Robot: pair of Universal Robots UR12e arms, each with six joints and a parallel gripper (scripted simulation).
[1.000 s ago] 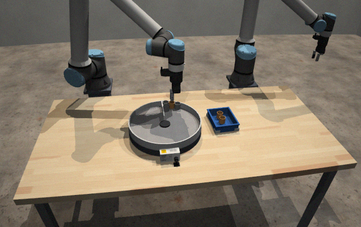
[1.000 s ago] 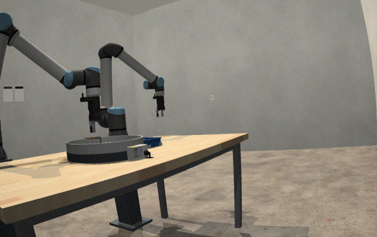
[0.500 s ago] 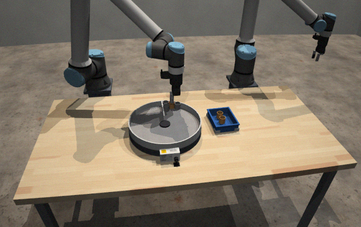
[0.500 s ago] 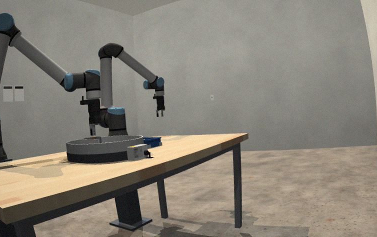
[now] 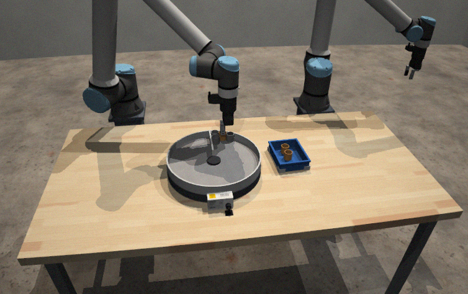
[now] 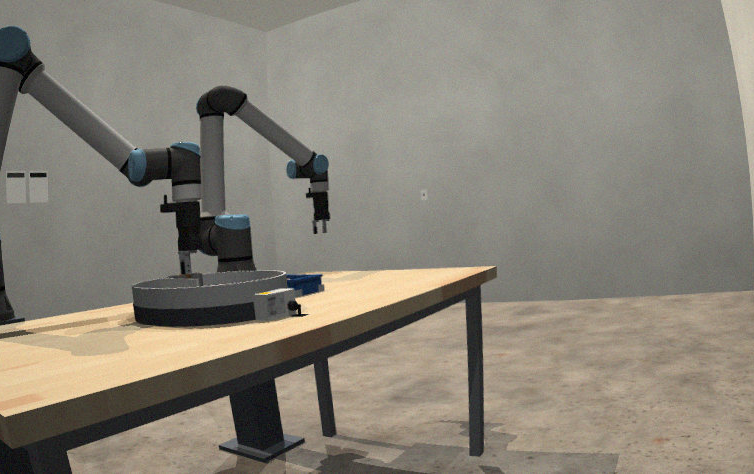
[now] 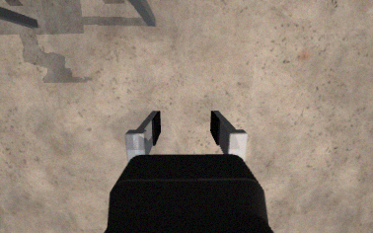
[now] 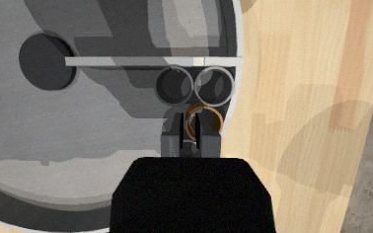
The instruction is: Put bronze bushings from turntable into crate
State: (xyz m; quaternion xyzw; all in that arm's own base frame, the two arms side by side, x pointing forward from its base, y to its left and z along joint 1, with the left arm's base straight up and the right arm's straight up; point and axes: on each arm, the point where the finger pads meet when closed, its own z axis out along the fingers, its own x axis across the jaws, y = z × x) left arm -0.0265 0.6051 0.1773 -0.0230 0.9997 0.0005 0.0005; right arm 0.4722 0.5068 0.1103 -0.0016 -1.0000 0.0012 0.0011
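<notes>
On the turntable (image 5: 192, 171) (image 8: 30, 128), a bronze bushing (image 5: 223, 138) (image 8: 221, 120) stands at the back rim among steel bushings (image 5: 229, 136) (image 8: 233, 86). Two of these stand beside the divider; another is partly hidden under my right gripper in the right wrist view. My right gripper (image 5: 223, 132) (image 8: 188, 123) is narrowly open at the bronze bushing, its fingers to either side of the ring's left wall in the right wrist view. Two bronze bushings (image 5: 285, 149) (image 5: 288, 155) stand in the blue crate (image 5: 294, 167) (image 6: 304, 284), which sits level in its guides. My left gripper (image 5: 408, 74) (image 6: 319, 227) (image 7: 186, 120) is open and empty.
A thin divider (image 5: 211, 142) (image 8: 143, 61) runs from the turntable's hub to its raised rim. A white control box (image 5: 220, 201) (image 6: 274, 304) with a black knob stands at the turntable's front. The left gripper hangs over the floor, away from the table (image 5: 356, 175).
</notes>
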